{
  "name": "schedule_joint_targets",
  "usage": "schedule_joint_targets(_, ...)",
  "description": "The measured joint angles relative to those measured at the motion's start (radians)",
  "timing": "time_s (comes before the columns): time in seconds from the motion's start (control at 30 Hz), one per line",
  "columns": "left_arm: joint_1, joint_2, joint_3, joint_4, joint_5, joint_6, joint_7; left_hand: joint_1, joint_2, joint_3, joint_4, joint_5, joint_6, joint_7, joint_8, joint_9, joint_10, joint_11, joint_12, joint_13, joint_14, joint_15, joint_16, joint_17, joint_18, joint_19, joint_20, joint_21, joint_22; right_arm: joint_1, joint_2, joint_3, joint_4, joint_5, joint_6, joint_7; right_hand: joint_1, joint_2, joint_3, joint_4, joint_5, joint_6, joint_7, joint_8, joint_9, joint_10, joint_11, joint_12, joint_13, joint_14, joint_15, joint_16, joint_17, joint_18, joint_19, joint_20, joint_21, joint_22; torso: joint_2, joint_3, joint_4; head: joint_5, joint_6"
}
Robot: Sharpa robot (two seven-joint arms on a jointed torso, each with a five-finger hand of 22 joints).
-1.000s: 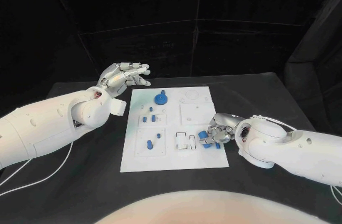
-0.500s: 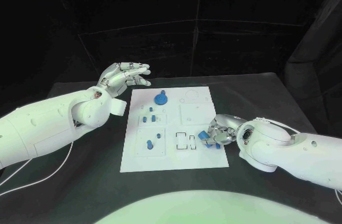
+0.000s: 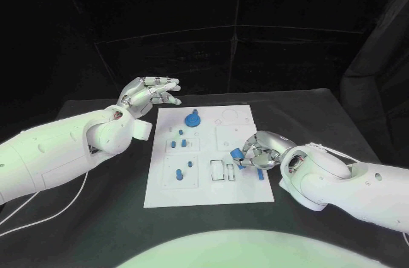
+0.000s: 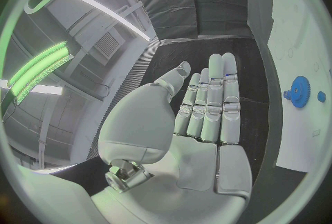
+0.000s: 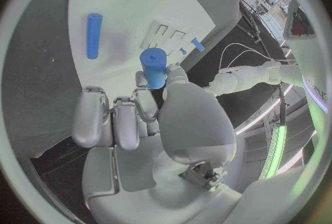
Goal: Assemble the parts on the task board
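- Head view: the right hand pinches a blue cylinder in its fingers above the task board's right edge; since a second ago it has moved up the board toward the middle. The left hand hovers beyond the board's far left corner over the worktop, fingers loosely apart, holding nothing. No writing is legible.
- Left wrist view: straight fingers side by side; a blue gear lies beside them on the board.
- Right wrist view: the cylinder stands on end between the fingertips; a second blue peg lies flat beyond them.

The right hand covers part of the board's right edge, and its fingers hide the lower end of the blue cylinder. The small parts are too small to tell apart.
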Motion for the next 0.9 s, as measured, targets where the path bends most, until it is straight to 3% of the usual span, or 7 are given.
schedule_joint_targets(0.1,0.000,0.001,0.000,-0.001,0.000,0.000,0.000,0.000,0.000,0.000,0.000,0.000,0.000,0.000,0.000,0.000,0.000,0.000,0.000,0.000,0.000,0.000,0.000,0.000,0.000,0.000,0.000,0.000,-0.001,0.000,0.015,0.000,-0.002,0.000,0.002,0.000,-0.001,0.001,-0.005,0.006,-0.005,0.000,0.000,0.000,0.002,0.000,0.000,0.000,-0.002,0.000,0.000,0.000,0.000,0.000,0.000,0.000,0.000,0.000,0.000,-0.0001,-0.0010,0.004,-0.001)
schedule_joint_targets(0.27,0.000,0.003,0.000,-0.001,0.000,0.000,0.000,0.000,0.000,0.000,0.000,0.000,0.000,0.000,0.000,0.000,0.000,0.000,0.000,0.000,0.000,0.000,0.000,0.000,0.000,0.000,0.000,0.000,-0.001,0.000,0.046,0.000,-0.017,0.006,0.034,-0.007,-0.038,0.016,-0.013,0.014,-0.055,0.000,0.000,0.009,0.009,0.000,0.000,-0.005,-0.003,0.000,0.000,0.000,0.000,0.000,0.000,0.000,0.000,0.000,0.000,-0.0004,-0.0015,0.008,-0.003)
schedule_joint_targets(0.63,0.000,0.004,0.000,-0.001,0.000,0.000,0.000,0.000,0.000,0.000,0.000,0.000,0.000,0.000,0.000,0.000,0.000,0.000,0.000,0.000,0.000,0.000,0.000,0.000,0.000,0.000,0.000,0.000,-0.001,0.000,0.111,0.000,-0.042,0.033,0.119,-0.033,-0.066,0.044,-0.025,0.016,-0.069,0.027,-0.019,0.031,0.022,0.009,-0.009,-0.005,0.008,-0.001,-0.008,0.000,0.000,0.000,0.004,-0.004,0.005,0.010,0.001,0.0002,-0.0015,0.019,-0.007)
schedule_joint_targets(0.9,0.000,0.005,0.000,-0.001,0.000,0.000,0.000,0.000,0.000,0.000,0.000,0.000,0.000,0.000,0.000,0.000,0.000,0.000,0.000,0.000,0.000,0.000,0.000,0.000,0.000,0.000,0.000,0.000,-0.001,0.000,0.140,0.000,-0.057,0.043,0.134,-0.046,-0.071,0.041,-0.031,0.010,-0.074,0.041,-0.026,0.039,0.030,0.013,-0.012,-0.005,0.008,0.000,-0.014,0.000,0.000,0.000,0.007,-0.007,0.008,0.011,0.001,0.0005,-0.0021,0.022,-0.007)
